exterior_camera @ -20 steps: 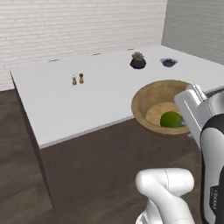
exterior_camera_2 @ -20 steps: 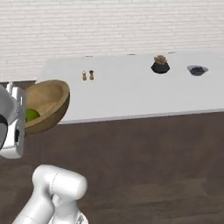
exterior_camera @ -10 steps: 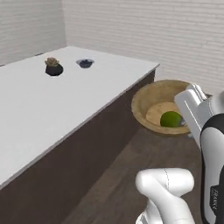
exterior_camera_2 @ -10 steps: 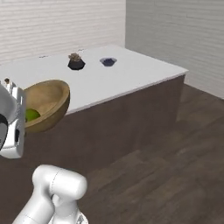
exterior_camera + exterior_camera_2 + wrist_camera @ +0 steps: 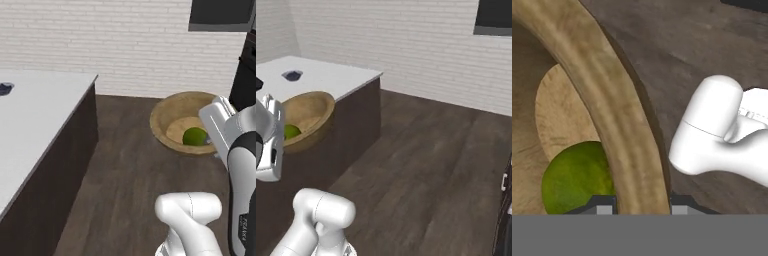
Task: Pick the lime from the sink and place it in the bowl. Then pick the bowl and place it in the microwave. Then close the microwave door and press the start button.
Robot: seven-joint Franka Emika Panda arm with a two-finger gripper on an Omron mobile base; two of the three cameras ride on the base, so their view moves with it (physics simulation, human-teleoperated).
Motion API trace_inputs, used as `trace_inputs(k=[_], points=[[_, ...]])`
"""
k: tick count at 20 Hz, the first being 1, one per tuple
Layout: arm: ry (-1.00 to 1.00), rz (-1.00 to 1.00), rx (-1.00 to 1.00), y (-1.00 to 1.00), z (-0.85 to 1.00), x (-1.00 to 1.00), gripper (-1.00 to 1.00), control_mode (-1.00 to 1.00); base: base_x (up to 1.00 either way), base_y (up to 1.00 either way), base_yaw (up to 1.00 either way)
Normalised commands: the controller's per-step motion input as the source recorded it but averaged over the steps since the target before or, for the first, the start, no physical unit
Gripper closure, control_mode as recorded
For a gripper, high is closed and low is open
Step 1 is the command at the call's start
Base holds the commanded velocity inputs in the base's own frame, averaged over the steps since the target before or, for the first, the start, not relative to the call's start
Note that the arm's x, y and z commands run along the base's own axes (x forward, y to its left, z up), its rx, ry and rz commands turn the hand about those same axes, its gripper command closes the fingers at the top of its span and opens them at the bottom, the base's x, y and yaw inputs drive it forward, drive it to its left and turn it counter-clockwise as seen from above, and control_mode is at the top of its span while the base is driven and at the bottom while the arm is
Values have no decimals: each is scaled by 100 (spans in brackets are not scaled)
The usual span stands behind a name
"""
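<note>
The wide light-brown wooden bowl (image 5: 172, 112) is held in the air, tilted, over the dark wood floor. My gripper (image 5: 216, 146) is shut on its near rim at the right. The green lime (image 5: 195, 136) lies inside the bowl, close to the gripped edge. In the right base view the bowl (image 5: 312, 111) hangs at the left with the lime (image 5: 290, 131) low inside it. In the hand view the bowl's rim (image 5: 607, 110) runs between my gripper's (image 5: 641, 205) fingertips, and the lime (image 5: 574, 177) sits just left of them. The sink is out of view.
A white-topped counter (image 5: 30, 125) with dark sides stands at the left, with a small dark dish (image 5: 292, 75) on it. A dark panel (image 5: 220, 15) hangs high on the brick wall; a tall dark unit (image 5: 246, 75) stands at the right edge. Open wood floor lies ahead.
The whole picture has swung as the base turns: the counter has slid off to the left and the tall dark unit has come into view. Bowl and lime stay in my gripper.
</note>
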Motion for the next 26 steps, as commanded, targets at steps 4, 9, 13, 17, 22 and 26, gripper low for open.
trace_inputs(k=[4, 9, 13, 17, 22, 26], points=[[0, 0, 0, 0, 0, 0, 100, 100, 82, 6, -63], [0, 0, 0, 0, 0, 0, 100, 100, 99, 15, -58], [0, 0, 0, 0, 0, 0, 100, 100, 100, 25, -56], [0, 0, 0, 0, 0, 0, 100, 100, 100, 48, -47], [0, 0, 0, 0, 0, 0, 100, 100, 100, 60, -36], [0, 0, 0, 0, 0, 0, 100, 100, 100, 48, -36]])
